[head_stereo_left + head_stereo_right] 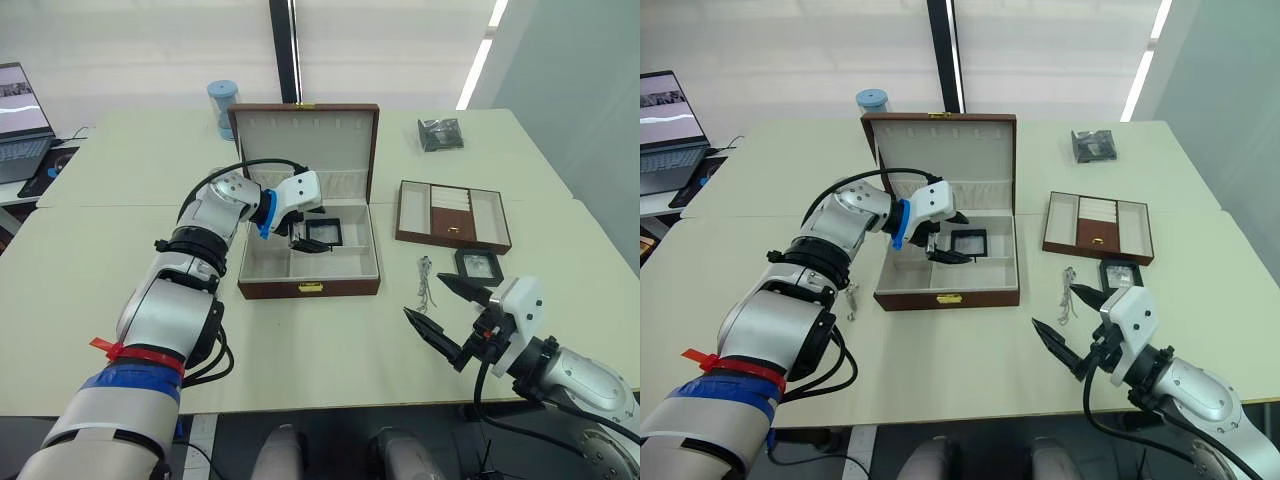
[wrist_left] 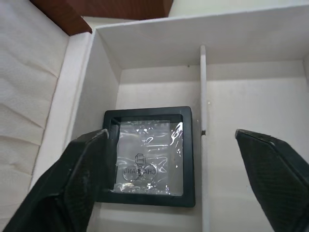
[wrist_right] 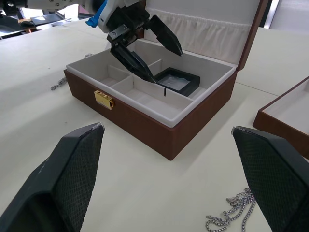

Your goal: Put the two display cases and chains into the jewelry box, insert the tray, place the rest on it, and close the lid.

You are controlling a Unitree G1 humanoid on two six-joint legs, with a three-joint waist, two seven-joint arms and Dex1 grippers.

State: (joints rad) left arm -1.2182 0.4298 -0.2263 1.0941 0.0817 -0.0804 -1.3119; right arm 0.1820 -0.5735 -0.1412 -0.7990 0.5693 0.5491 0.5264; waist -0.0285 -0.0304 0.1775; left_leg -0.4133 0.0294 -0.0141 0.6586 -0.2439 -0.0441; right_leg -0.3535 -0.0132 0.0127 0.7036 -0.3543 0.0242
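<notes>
Small flat square black-framed display case (image 1: 478,266) with clear centre: near corner hidden behind right gripper's black fingers (image 1: 462,289).

Both end effectors (image 1: 309,238) (image 1: 452,314) agape (empty).

Both arms are silver-grey jointed shells with black joint rings and white wrist housings. The left arm (image 1: 190,270) carries a blue collar by its wrist, a looping black cable, and red and blue tape near the shoulder. The right arm (image 1: 575,375) trails a black cable. Fingers (image 3: 72,169) are black, tapered, finely textured.
</notes>
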